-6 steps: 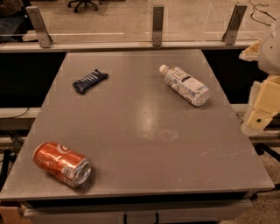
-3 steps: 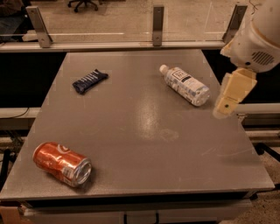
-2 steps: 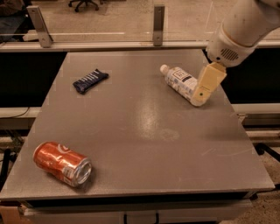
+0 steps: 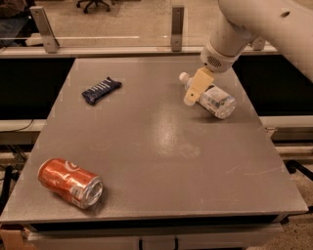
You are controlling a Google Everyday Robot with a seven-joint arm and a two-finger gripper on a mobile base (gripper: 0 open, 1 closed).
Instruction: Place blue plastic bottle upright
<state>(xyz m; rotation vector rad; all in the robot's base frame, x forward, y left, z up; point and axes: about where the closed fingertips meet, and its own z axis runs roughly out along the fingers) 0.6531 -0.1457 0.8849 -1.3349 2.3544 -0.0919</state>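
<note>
Swung left since earlier, cream pincer [image 4: 194,89] now over neck of lying, clear blue plastic bottle [image 4: 220,102]; opening indiscernible.

The gripper [image 4: 194,92], at two o'clock over the table [image 4: 161,161], hides the shoulder and much of the label of the bottle [image 4: 218,101]. The arm [image 4: 254,19] runs off the top and right edges. The chair [image 4: 93,4] at eleven o'clock is cropped.

White rounded arm [image 4: 264,19], perforated wrist collar [image 4: 215,57] — cream jaws just below it
</note>
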